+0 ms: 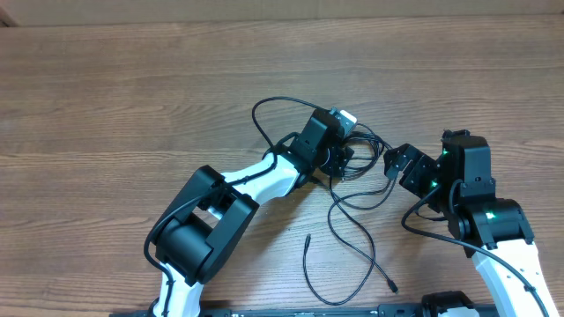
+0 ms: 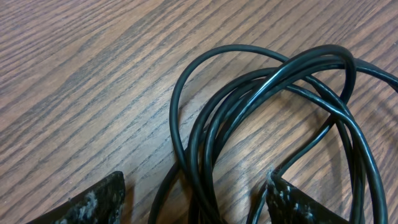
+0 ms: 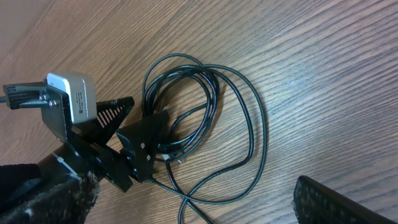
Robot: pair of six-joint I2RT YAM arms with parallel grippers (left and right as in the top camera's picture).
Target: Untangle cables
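The cables (image 1: 352,236) are thin black cords looped in a bundle at the table's middle. Two loose ends trail toward the front; one carries a small plug (image 1: 390,286). My left gripper (image 1: 342,161) sits low over the bundle. In the left wrist view its jaws are open with several strands of the cables (image 2: 298,64) lying between the fingers (image 2: 99,199), untouched by either pad. My right gripper (image 1: 398,165) is open just right of the bundle with nothing in it. Its wrist view shows the cable loops (image 3: 261,130) and the left gripper (image 3: 140,149) over them.
Wood-grain table (image 1: 132,106) all round. The left arm (image 1: 207,220) stretches in from the front left, and the right arm (image 1: 485,220) stands at the front right. A white camera block (image 3: 71,96) sits on the left wrist.
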